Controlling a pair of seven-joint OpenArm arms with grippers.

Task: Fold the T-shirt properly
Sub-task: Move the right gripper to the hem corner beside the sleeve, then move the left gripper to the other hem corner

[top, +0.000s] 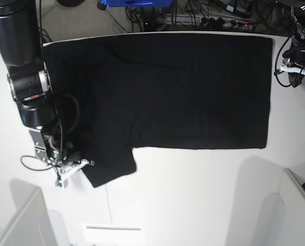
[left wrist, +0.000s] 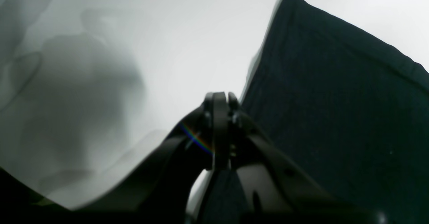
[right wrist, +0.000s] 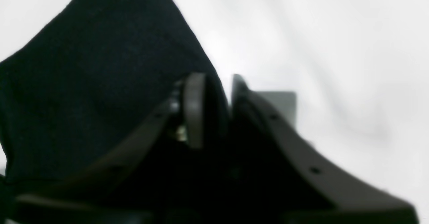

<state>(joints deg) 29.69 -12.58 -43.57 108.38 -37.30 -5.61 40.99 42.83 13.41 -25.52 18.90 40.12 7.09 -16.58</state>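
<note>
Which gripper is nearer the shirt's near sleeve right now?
The right gripper. It sits at the outer edge of the T-shirt sleeve, its jaws closing around the cloth. The left gripper is at the far corner of the shirt, across the table.

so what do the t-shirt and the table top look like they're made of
T-shirt: black knit cloth, probably cotton, matte; it lies limp and flat with soft creases, and the wrist views show a fine weave. Table: smooth white hard surface, likely laminate or painted board, with a faint sheen and soft shadows.
</note>
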